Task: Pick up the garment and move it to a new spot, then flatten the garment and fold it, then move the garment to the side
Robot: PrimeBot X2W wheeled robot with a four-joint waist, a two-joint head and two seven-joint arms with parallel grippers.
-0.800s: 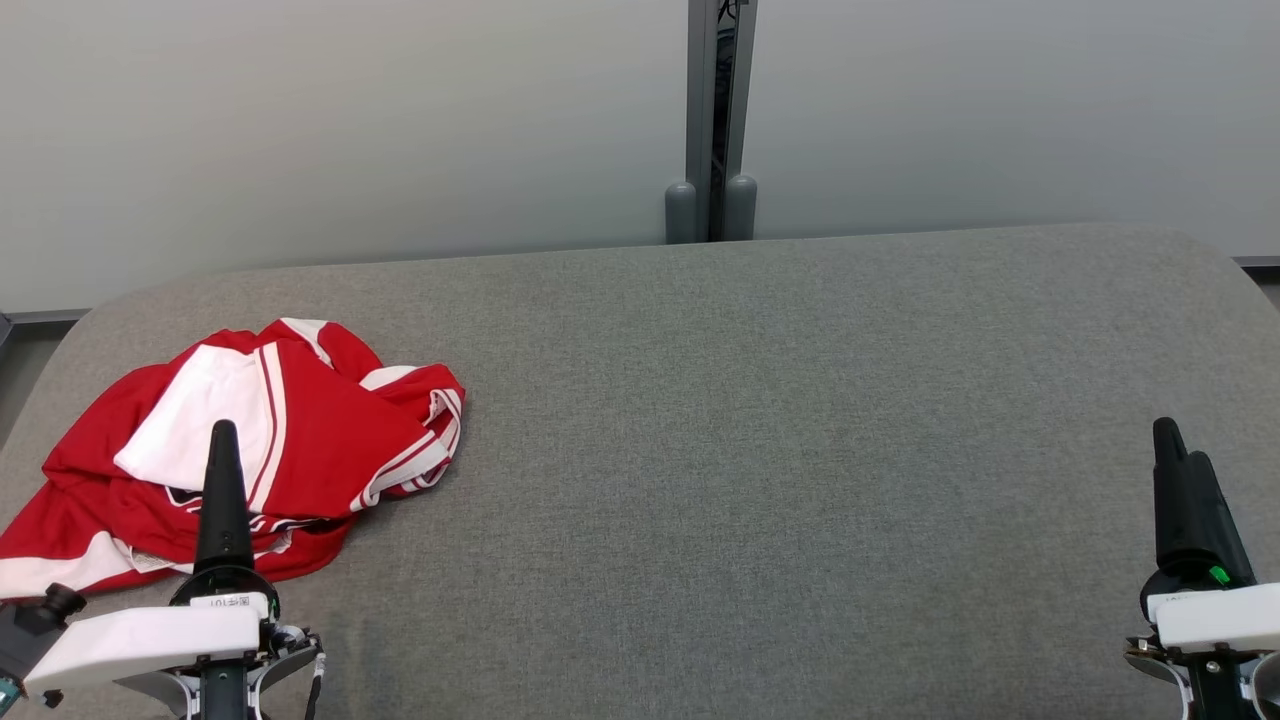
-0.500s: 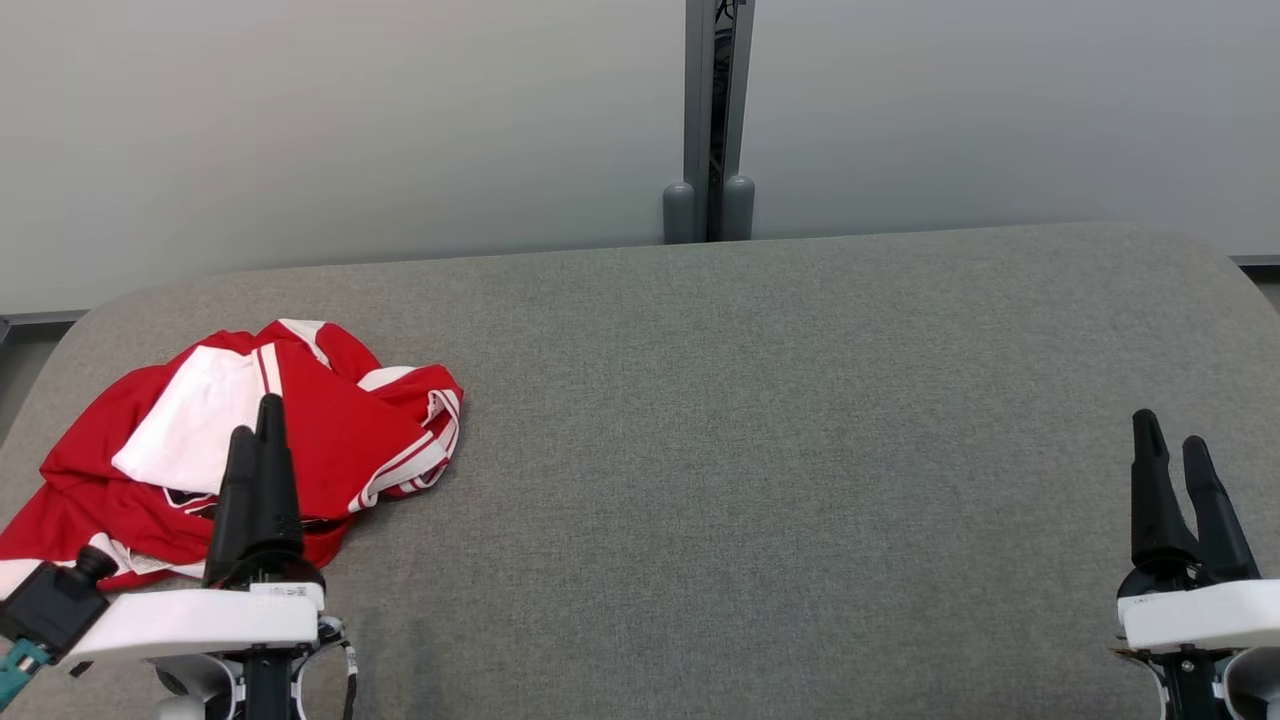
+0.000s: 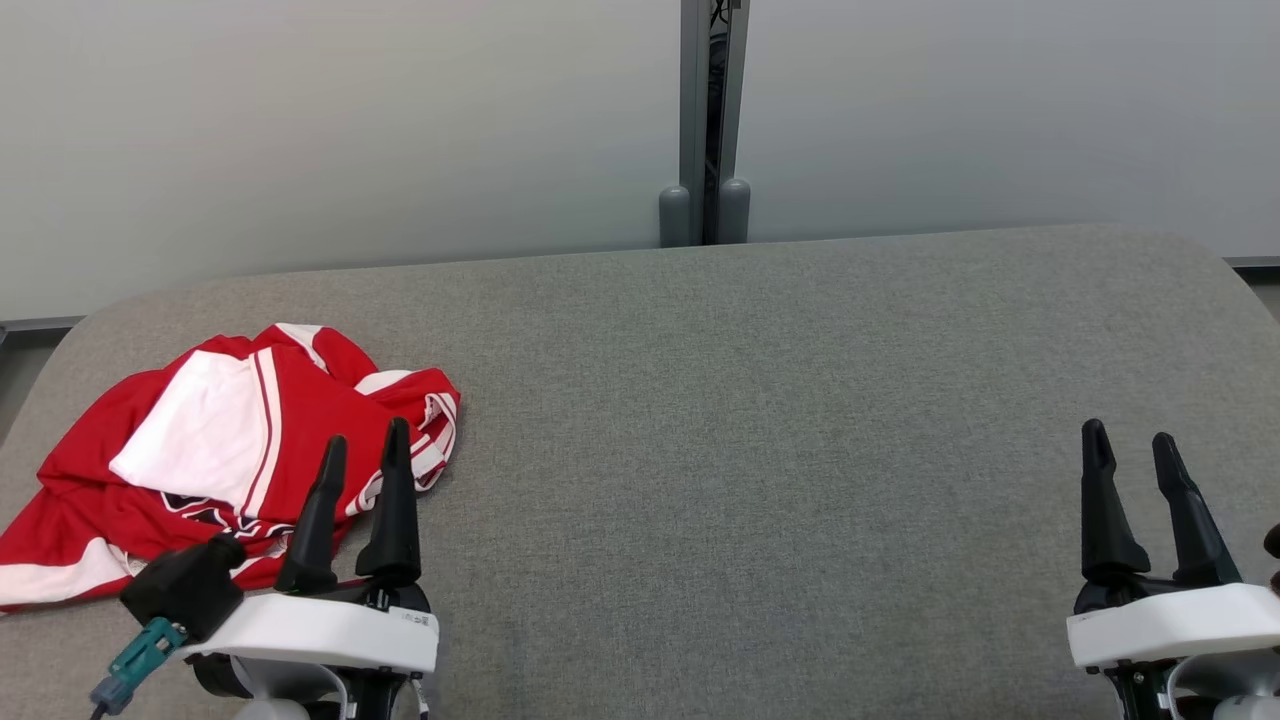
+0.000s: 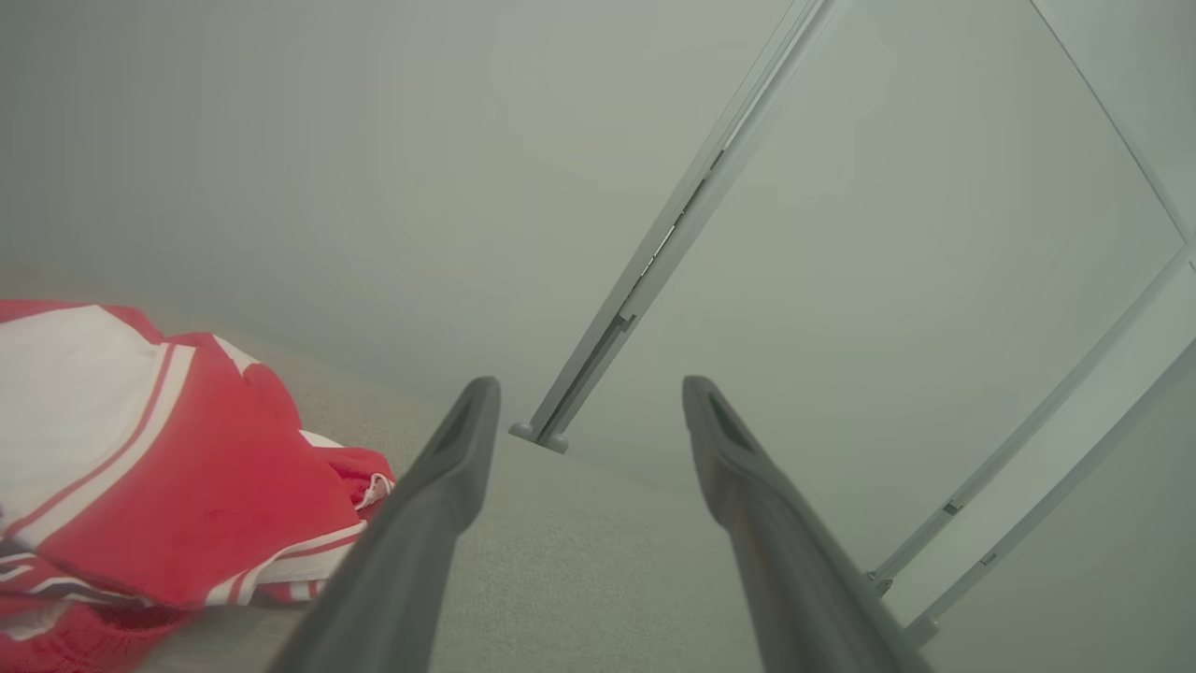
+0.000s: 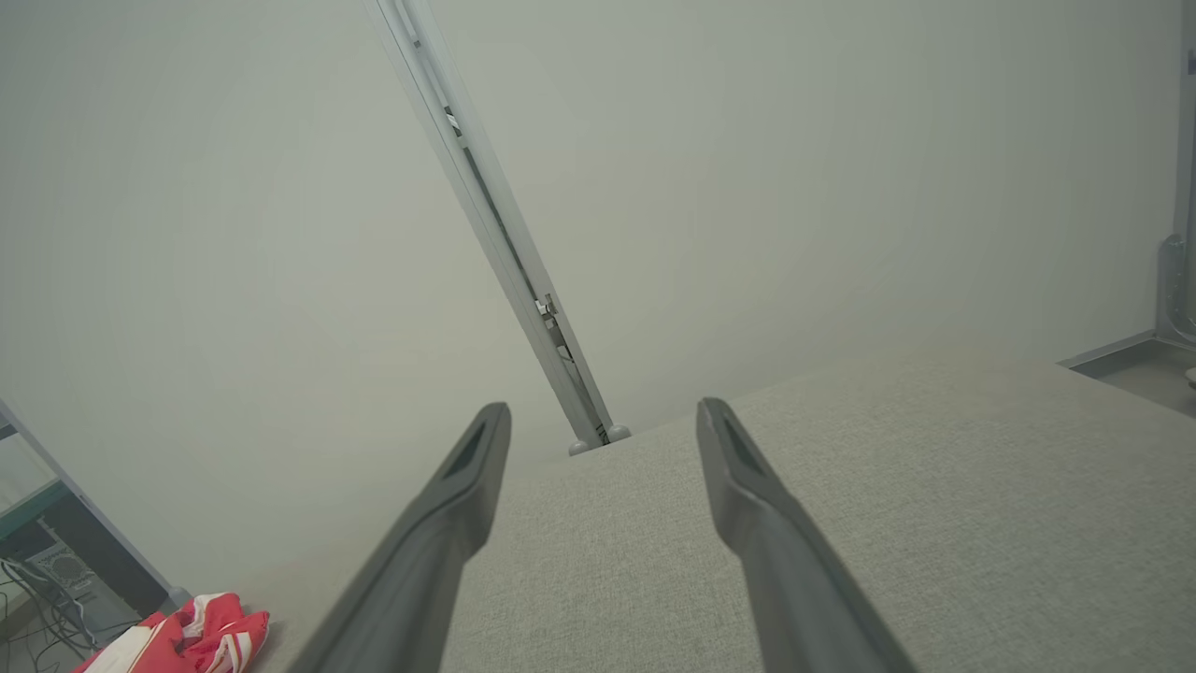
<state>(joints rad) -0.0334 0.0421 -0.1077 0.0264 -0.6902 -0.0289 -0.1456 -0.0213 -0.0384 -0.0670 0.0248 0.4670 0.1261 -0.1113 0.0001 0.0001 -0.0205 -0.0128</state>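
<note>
A crumpled red and white garment lies at the left end of the grey padded table. My left gripper stands open just off the garment's right edge, fingers pointing away from me, holding nothing. In the left wrist view the garment sits to the left of the open fingers. My right gripper is open at the far right of the table, far from the garment, which is a small red heap in the right wrist view.
A pale partition wall with a grey vertical post stands behind the table. The table's rounded corners lie at the far left and far right. A teal cable plug hangs off my left wrist.
My left gripper has moved right, from over the garment to its right edge, and turned so both fingers show apart. My right gripper shifted slightly left and turned the same way.
</note>
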